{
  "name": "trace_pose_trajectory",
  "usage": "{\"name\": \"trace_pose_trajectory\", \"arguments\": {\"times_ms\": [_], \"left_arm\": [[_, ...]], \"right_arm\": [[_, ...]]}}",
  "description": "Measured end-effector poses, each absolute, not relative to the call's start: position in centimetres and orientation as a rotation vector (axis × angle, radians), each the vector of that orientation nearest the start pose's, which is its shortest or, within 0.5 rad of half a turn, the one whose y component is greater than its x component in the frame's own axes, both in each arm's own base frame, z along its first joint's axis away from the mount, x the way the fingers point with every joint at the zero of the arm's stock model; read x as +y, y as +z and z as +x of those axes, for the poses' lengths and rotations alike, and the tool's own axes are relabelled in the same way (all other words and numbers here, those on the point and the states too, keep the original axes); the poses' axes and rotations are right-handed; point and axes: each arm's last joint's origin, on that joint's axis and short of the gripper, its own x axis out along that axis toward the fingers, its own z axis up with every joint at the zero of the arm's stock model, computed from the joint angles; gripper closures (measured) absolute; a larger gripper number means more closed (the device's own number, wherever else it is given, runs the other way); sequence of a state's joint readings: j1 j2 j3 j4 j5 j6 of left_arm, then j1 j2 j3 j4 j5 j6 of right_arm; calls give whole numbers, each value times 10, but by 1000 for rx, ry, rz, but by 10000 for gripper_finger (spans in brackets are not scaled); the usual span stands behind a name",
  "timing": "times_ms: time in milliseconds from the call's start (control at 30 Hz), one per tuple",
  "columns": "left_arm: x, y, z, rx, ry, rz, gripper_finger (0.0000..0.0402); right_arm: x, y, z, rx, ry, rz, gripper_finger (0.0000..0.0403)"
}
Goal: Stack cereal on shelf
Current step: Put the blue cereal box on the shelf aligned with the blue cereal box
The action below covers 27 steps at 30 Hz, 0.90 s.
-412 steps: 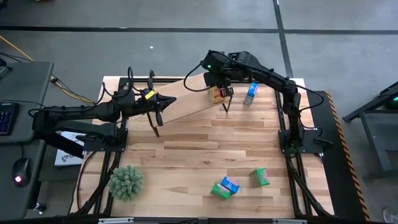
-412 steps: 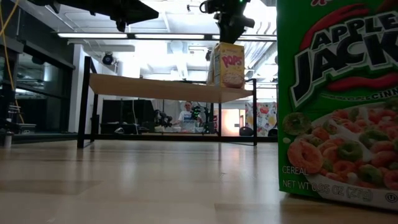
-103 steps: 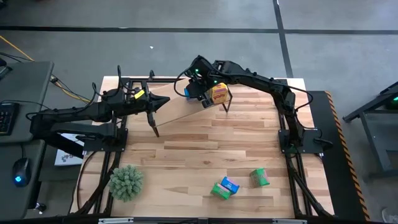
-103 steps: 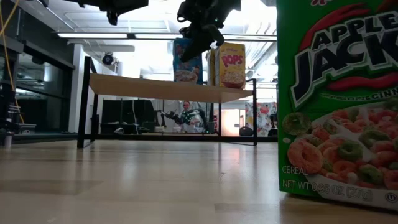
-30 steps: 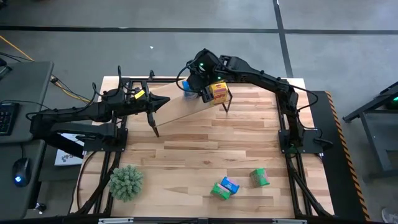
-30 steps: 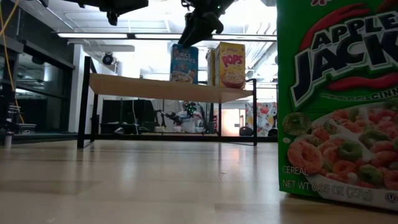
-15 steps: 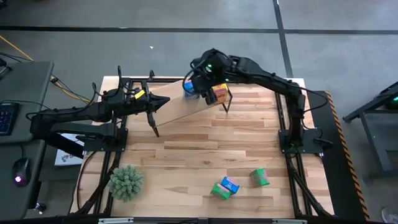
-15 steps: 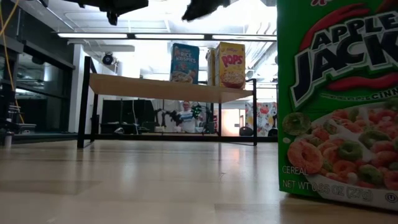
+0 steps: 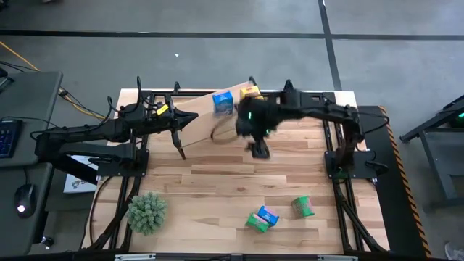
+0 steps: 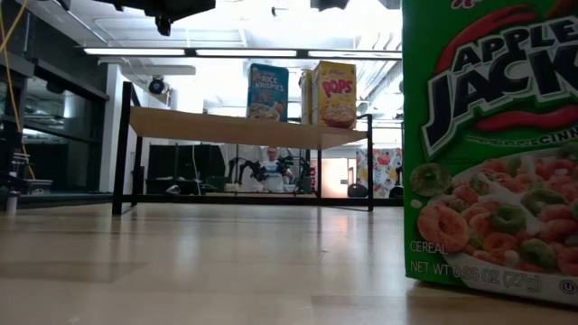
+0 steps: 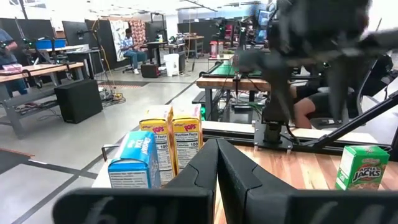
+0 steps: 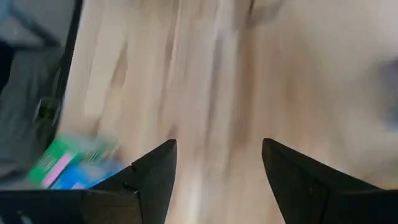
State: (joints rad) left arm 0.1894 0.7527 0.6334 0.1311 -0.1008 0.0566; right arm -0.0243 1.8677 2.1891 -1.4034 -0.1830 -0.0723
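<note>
The shelf (image 10: 244, 132) is a light-wood plank on black legs at the table's far side. On it stand a blue cereal carton (image 9: 223, 102) (image 10: 268, 91) and two yellow ones (image 10: 330, 94) (image 11: 173, 142), all upright on their bottoms. My left gripper (image 9: 190, 120) (image 11: 217, 167) hangs shut and level above the shelf's left end, touching nothing. My right gripper (image 9: 259, 149) (image 12: 217, 168) is open with nothing between its fingers, pointing down over the table's middle, in front of the shelf. More cereal stands on the table near its front edge: a green-and-blue pair (image 9: 262, 218) and a green carton (image 9: 302, 207).
A spiky green plant (image 9: 147, 212) sits at the table's near left. A green carton (image 10: 492, 144) fills the low view's right side, close to that camera. The striped wood (image 9: 217, 181) between shelf and near cartons is bare. A person sits in the room behind the shelf.
My right gripper, open throughout, has left the top of the blue carton and swung away from the shelf toward the table's near and right side, rolling and tipping downward. The blue carton stays upright on the shelf beside the yellow ones.
</note>
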Motion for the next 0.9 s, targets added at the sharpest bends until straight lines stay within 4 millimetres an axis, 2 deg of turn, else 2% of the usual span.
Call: {"name": "trace_pose_trajectory", "arguments": {"times_ms": [200, 367, 500, 633, 767, 900], "left_arm": [[36, 315, 171, -1, 290, 42, 398], [36, 314, 171, 4, 290, 10, 398], [36, 313, 171, 15, 290, -11, 398], [36, 311, 171, 23, 285, -52, 398], [36, 308, 175, 42, 275, -79, 398], [37, 303, 182, 73, 276, -81, 398]], "right_arm": [[65, 370, 342, 1356, 22, 182, 173], [121, 335, 328, 1457, -107, 172, 173], [158, 308, 315, 1468, -226, 223, 173], [191, 287, 303, 1438, -265, 324, 173], [217, 283, 295, 1375, -262, 401, 173], [231, 284, 288, 1303, -282, 414, 173]]}}
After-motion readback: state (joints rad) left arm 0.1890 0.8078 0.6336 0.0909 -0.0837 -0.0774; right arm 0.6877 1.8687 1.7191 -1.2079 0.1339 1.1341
